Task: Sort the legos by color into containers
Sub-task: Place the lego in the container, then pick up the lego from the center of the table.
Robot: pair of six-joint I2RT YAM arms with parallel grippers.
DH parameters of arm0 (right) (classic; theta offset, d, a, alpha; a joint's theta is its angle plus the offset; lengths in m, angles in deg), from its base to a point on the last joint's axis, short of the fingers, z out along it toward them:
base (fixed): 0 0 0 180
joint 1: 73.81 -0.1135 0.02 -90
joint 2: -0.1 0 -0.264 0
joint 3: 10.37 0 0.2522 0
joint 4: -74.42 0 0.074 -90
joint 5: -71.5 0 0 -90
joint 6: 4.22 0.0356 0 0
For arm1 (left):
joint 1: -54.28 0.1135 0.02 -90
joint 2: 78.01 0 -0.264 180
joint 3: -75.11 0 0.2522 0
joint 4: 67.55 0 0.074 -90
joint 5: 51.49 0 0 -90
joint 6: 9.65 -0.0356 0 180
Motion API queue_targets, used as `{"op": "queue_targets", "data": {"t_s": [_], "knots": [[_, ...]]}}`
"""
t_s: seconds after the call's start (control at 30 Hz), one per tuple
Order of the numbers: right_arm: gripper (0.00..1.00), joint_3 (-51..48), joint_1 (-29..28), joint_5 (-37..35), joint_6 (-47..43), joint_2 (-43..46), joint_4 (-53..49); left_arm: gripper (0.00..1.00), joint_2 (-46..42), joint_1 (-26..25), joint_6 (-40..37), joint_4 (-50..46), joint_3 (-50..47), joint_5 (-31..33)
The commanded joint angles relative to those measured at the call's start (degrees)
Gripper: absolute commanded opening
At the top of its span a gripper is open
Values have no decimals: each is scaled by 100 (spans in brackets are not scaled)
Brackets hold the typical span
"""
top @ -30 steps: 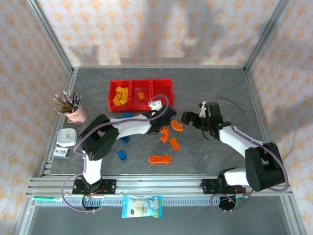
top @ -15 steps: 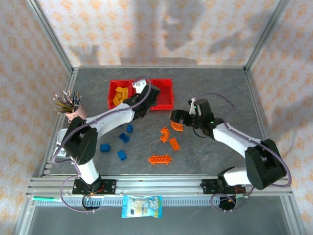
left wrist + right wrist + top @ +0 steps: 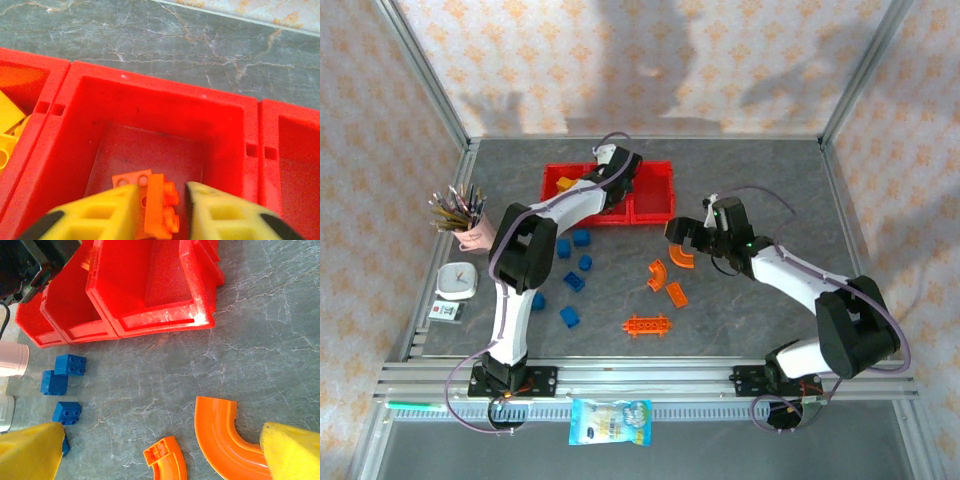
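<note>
Both my arms extended: left gripper (image 3: pixel 161 192) releases orange brick (image 3: pixel 162 212) over middle bin (image 3: pixel 150 95). Right gripper (image 3: pixel 161 435) wide above curved piece (image 3: pixel 215 425).

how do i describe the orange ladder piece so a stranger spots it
From the red bins at the back, come toward the arm bases. Past the curved orange pieces lies the orange ladder plate, nearest the bases: the only flat, straight, open-runged one.

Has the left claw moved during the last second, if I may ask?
Yes. The left claw went up the view, from the table just in front of the red bins to above their middle compartment.
</note>
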State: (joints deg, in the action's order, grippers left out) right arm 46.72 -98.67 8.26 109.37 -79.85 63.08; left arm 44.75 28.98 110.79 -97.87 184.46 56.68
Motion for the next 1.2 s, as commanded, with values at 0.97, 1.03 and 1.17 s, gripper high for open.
{"op": "queue_targets", "data": {"t_s": [0.97,1.03,1.17], "knots": [[100,-1335,662,-138,-22,1164,-516,58,-2685,-2116,1222,71,-2891,-1220],[100,-1446,685,-129,-12,1169,-493,61,-2528,-2287,1421,45,-2906,-1208],[100,-1613,770,-94,-13,1142,-359,68,-2153,-2554,1666,99,-2849,-1220]]}}
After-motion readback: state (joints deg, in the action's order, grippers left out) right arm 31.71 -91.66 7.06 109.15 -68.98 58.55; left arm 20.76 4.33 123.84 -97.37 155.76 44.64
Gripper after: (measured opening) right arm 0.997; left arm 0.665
